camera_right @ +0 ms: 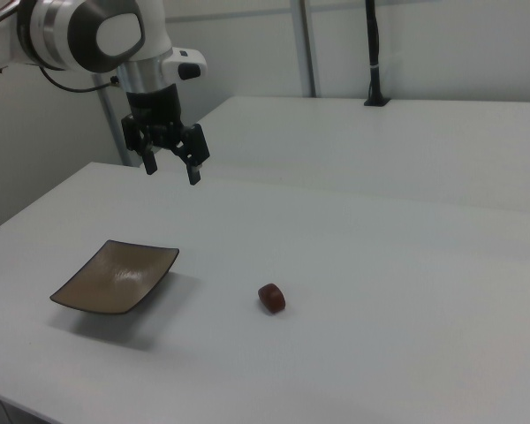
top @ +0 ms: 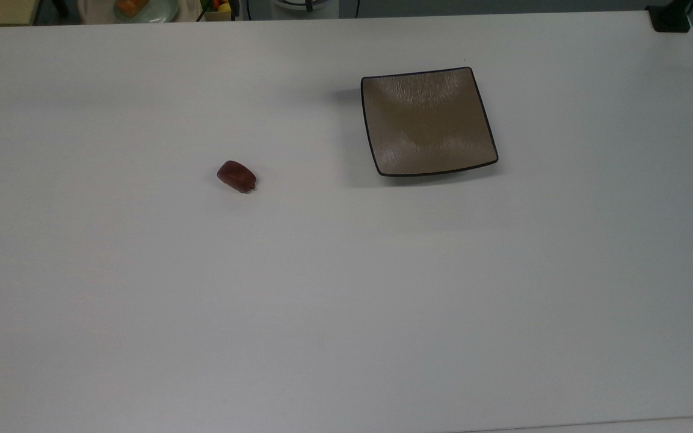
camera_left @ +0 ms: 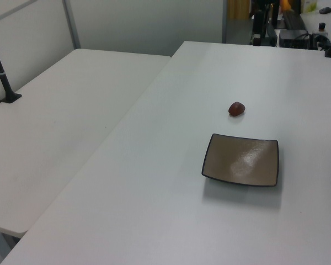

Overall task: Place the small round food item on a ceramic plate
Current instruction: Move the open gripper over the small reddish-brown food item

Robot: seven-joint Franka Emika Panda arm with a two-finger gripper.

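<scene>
My gripper point(camera_right: 170, 169) hangs high over the white table point(top: 346, 300), fingers spread wide apart with nothing between them. In the right view, the small round food item point(camera_right: 271, 298) lies on the table to the right of the square ceramic plate point(camera_right: 115, 277), well apart from it
</scene>
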